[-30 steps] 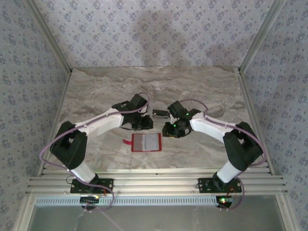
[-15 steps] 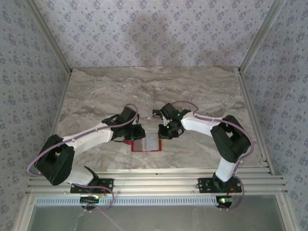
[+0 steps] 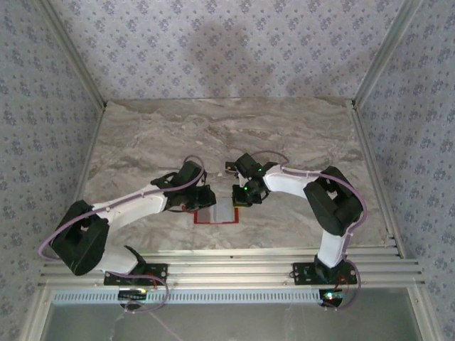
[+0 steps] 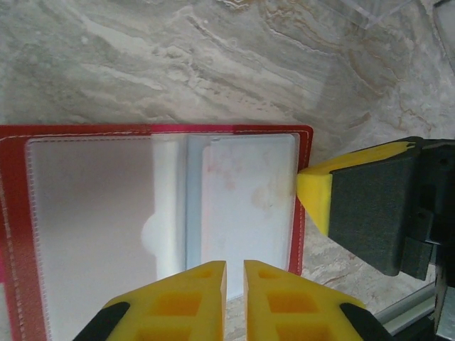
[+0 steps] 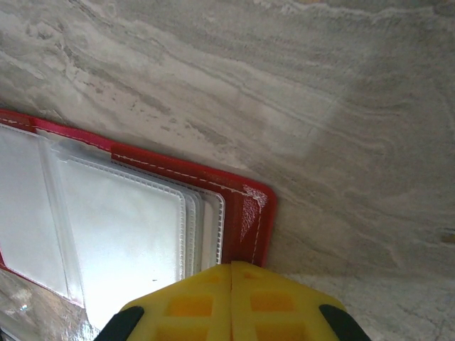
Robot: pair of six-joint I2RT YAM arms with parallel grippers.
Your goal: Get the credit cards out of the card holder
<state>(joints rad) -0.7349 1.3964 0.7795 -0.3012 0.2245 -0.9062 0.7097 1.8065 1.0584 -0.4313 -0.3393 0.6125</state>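
— Where's the card holder [image 5: 250, 213]?
— Open, near the middle of the table [image 3: 142, 128]. The left claw [image 4: 235, 266], nearly together, hangs over its left side. The right claw [image 5: 231, 266], fully together, is at its far right corner.

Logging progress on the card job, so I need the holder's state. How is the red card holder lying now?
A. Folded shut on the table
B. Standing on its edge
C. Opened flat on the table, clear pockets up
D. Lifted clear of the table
C: the card holder lies spread open on the marble table, its clear pockets facing up.
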